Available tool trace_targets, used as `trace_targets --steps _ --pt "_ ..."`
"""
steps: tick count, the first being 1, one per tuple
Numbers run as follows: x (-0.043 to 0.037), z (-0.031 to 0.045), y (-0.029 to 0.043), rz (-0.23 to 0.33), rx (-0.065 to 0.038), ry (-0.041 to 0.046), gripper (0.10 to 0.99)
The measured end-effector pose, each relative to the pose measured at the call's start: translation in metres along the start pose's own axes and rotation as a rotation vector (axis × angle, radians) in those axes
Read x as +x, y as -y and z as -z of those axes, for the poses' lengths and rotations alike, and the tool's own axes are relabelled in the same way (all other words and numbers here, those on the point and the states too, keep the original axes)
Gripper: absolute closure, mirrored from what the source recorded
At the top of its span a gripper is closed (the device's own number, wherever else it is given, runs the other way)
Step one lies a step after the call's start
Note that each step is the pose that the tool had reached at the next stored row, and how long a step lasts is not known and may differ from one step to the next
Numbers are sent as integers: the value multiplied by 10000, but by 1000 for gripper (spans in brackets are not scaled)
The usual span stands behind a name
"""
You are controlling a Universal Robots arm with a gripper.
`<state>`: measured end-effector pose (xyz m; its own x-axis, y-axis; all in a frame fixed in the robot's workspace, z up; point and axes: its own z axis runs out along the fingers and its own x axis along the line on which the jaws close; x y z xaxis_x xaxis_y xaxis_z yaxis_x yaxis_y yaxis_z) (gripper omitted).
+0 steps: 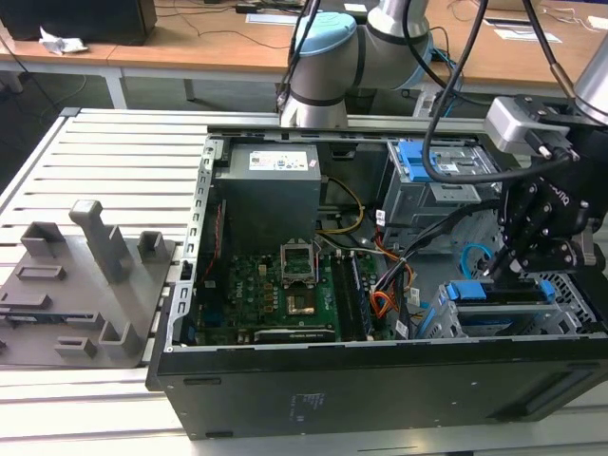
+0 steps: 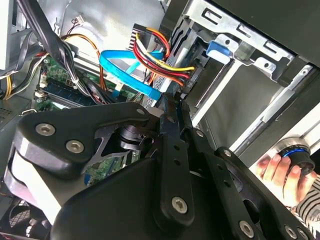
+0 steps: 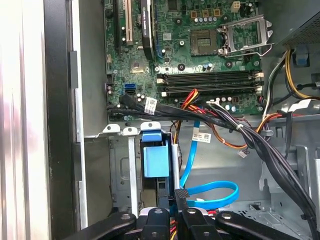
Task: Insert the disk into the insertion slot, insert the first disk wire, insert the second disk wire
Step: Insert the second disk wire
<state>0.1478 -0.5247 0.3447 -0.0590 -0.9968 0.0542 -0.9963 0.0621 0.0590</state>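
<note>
Gripper (image 3: 181, 200): closed beside blue cable (image 3: 210, 192); disk (image 3: 155, 160) seated in cage. Second wrist view added a hand (image 2: 280, 172).

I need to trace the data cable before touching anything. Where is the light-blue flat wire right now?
In the first wrist view the second disk wire loops just ahead of the gripper, beside the blue-framed disk seated in the insertion slot, below the black cable bundle.

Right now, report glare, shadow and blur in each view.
First wrist view: a strip beside the case wall is washed out white, while the motherboard is evenly lit and sharp. Second wrist view: the close gripper linkage is a dark mass and the hand is soft. Exterior view: even light, the case front dark.
</note>
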Motion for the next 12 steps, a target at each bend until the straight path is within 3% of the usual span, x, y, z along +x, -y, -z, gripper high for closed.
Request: trace_targets --steps 12 --pt "61 -53 37 1 -2 30 925"
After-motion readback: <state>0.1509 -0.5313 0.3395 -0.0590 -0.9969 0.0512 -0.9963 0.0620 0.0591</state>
